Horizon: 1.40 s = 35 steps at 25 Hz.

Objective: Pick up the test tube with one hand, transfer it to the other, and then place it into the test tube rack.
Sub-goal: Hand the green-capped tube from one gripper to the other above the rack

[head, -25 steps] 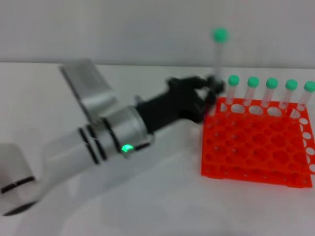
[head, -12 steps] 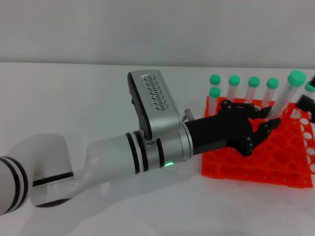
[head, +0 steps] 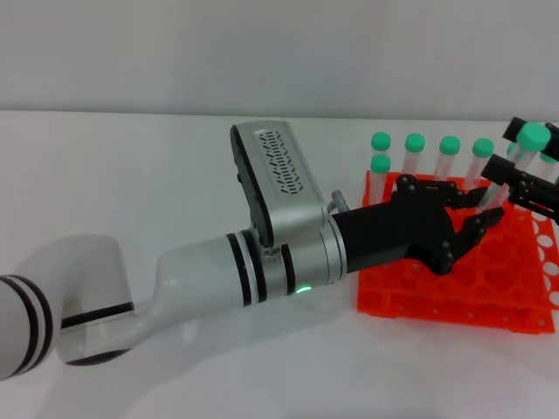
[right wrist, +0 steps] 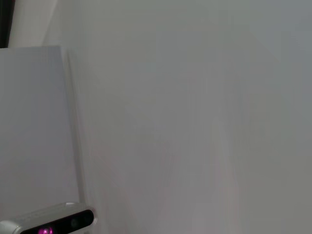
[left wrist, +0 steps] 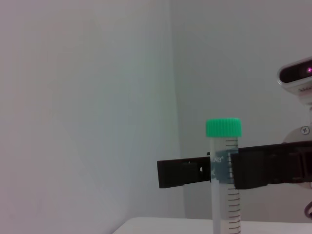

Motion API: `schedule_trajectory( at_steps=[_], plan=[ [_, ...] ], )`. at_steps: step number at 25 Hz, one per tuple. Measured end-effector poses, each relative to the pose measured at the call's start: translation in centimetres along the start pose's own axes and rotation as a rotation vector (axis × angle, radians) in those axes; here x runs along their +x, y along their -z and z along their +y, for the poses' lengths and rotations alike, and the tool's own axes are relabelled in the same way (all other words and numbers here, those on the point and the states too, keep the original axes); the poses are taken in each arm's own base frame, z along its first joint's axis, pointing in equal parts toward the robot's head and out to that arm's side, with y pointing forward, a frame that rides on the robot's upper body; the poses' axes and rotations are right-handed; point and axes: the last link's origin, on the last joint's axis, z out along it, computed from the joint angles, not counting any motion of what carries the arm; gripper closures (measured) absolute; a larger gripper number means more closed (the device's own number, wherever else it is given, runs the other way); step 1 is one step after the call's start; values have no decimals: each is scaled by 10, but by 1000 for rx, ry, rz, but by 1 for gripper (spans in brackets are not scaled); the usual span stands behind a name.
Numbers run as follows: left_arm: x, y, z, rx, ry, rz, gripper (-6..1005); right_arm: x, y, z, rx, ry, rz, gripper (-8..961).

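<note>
holding now: left hand [head: 467, 218] reaches out over the test tube rack [head: 454, 253], its black prongs around the lower body of the test tube [head: 511, 170]; whether they press it or have slackened, i cannot tell.
right hand: right hand [head: 528, 179] comes in from the right edge, its dark bars crossing the tube just under the green cap; the left wrist view shows the bars on either side of the clear wall, open and not gripping it.
tube position: tilted, lifted above the rack's right part, between both hands, not in any hole.
handling: likely light and stiff; the smooth plastic wall looks slippery, so a slack grip may let it slide or swing.
where to hold: judged best on the upper body just under the cap, leaving the lower end free to enter a hole.
neighbours: other green-capped tubes [head: 415, 161] stand along the rack's far row.
base: rack sits on the white surface [head: 131, 175].
</note>
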Motion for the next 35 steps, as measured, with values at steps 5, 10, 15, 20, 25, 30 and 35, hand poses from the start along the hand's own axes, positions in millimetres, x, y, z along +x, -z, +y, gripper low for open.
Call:
schedule_trajectory(
  at_steps=[5,10,15,20,25,30,35],
  plan=[
    [0,1,0,1,1,0,813,-2,-1,-1,2,6,-10,217],
    [-2,2,-1,10,0,-1,813,-4,4,0,6,27,-13,414],
    [-2,3,-1,14,2,-1,812,-4,6,1,3,36,-14,595],
    [-2,4,-1,14,0,1,811,-6,7,2,-13,39,-20,708],
    [-4,5,2,27,-52,9,812,-6,8,4,-23,39,-23,753],
    [-13,13,10,129,-116,21,788,-8,11,5,-26,37,-37,753],
    [-28,30,17,219,-258,-3,724,-10,16,3,6,41,-58,753]
  ],
)
